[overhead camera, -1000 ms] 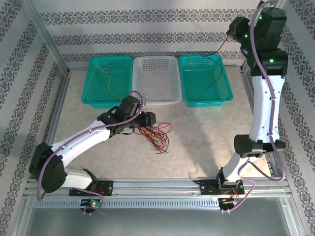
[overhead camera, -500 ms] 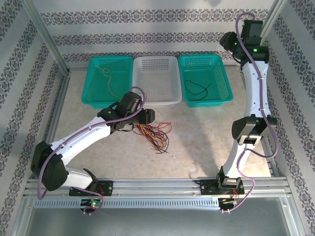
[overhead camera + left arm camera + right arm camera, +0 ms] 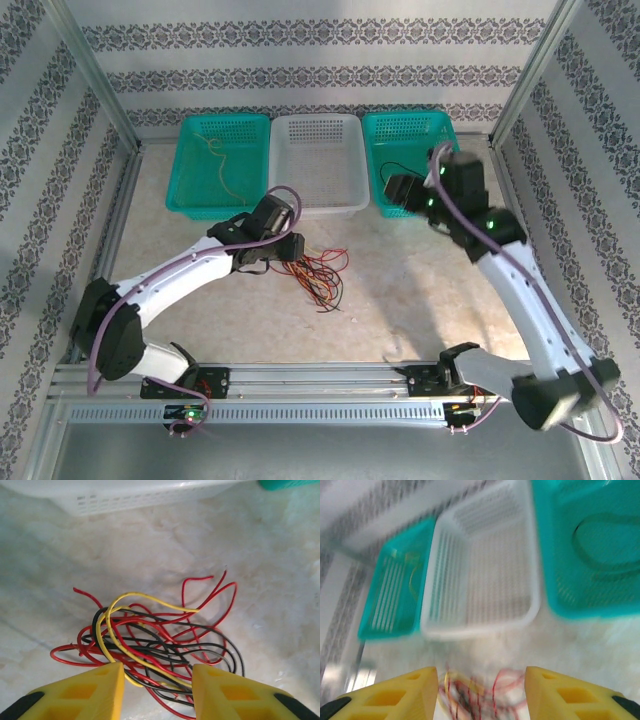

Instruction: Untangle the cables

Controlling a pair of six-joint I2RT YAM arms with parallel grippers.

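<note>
**Wire knot on the table, both jaws wide**

Saw the left gripper (image 3: 157, 692) low over the pale, marbled table (image 3: 430, 290), its blocky yellow fingers (image 3: 100, 692) spread wide and clamping nothing. Noted the cables (image 3: 150, 640) just past and partly between those fingertips: a loose knot of thin, glossy red, black and yellow wires, looped and crossed over one another, with a few red ends curling free on the far side. Placed the same knot, from the overhead view, on the bare tabletop right in front of the left gripper and short of the baskets. Caught the right gripper (image 3: 481, 690) farther back and raised, its yellow fingers equally wide apart and empty, in a blurred wrist picture. Counted three perforated plastic baskets in a row at the far edge. Found one thin yellowish wire (image 3: 220, 165) in a wavy curl in the left teal basket (image 3: 205, 210). Saw the white basket (image 3: 315, 207) in the middle. Made out a thin black wire (image 3: 400, 166) looped inside the right teal basket (image 3: 400, 117).
</note>
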